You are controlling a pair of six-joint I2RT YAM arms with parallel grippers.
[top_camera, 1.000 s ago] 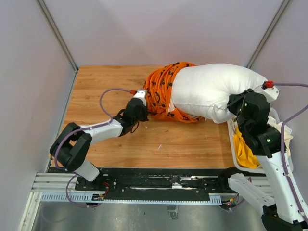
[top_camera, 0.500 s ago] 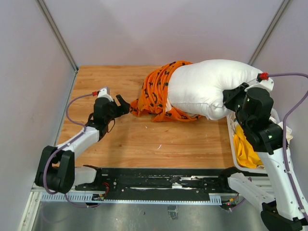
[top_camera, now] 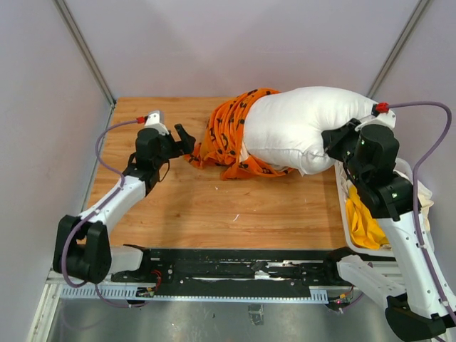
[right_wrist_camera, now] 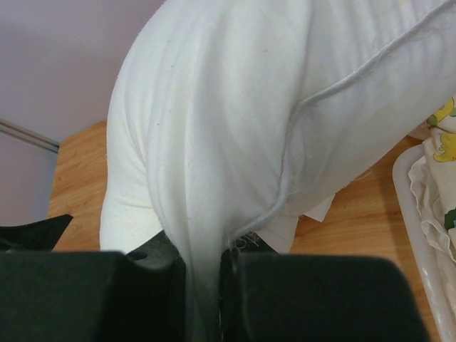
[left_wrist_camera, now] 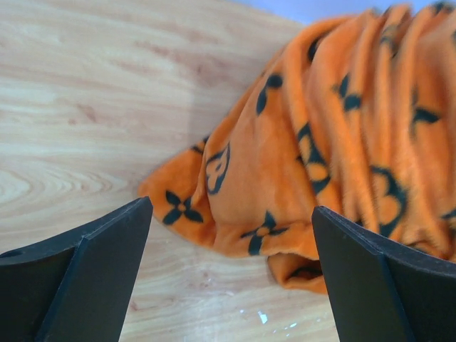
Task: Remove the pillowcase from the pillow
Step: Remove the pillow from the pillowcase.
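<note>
Pillow (top_camera: pixel 299 128) was pinched by right hand (right_wrist_camera: pixel 205 285); left hand (top_camera: pixel 182 139) was found spread, empty. Pillowcase (left_wrist_camera: pixel 320 142) judged limp, light; bunched hem favoured for grip.

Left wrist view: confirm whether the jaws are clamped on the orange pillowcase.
No: the left gripper has its jaws wide apart, and the pillowcase is still bunched around the end of the pillow, not pinched between them.

Tally:
- pillowcase (top_camera: pixel 229 139) ×1, orange w/ blk motifs, just ahead of L pincer (top_camera: pixel 187 140).
- pillow (top_camera: pixel 299 128) ×1, white, edge pinched in R pincer (top_camera: pixel 330 142).
- pincers ×2, 1 per arm; arms ×2.
- table (top_camera: pixel 214 214) ×1.
- bin (top_camera: pixel 341 210) ×1, white, near side of R pincer.
- cloths in bin ×2 seen: yellow cloth (top_camera: pixel 363 221) ×1, whitish cloth (top_camera: pixel 426 203) ×1.
- purple cables ×2, 1 per wrist.
</note>
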